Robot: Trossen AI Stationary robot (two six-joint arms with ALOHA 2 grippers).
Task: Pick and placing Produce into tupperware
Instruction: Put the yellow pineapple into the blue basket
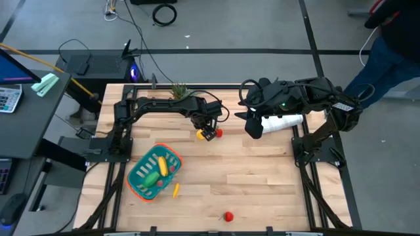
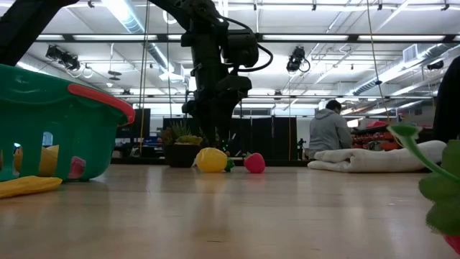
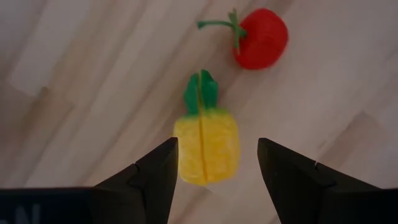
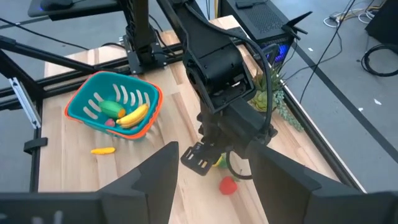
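Note:
My left gripper [image 1: 209, 133] [image 3: 217, 143] is open and points down over a yellow fruit with a green top [image 3: 206, 146] [image 2: 211, 160] lying on the table. Its fingers stand on either side of the fruit. A red piece with a green stem [image 3: 261, 45] [image 1: 218, 132] lies just beyond. The teal basket with an orange rim [image 1: 141, 182] [image 4: 81, 111] holds a banana [image 4: 134, 115] and a green piece [image 4: 112, 107]. A thin yellow-orange piece [image 1: 176, 190] lies beside the basket. Another red piece [image 1: 228, 216] sits near the near edge. My right gripper [image 1: 254, 126] [image 4: 216, 149] hangs open in the air.
A rolled white cloth [image 1: 282, 122] [image 2: 374, 158] lies under the right arm. A spiky potted plant [image 1: 178, 90] stands at the far edge behind the left arm. Bare wood [image 1: 262, 177] stretches between the basket and the right edge. People show in the room beyond.

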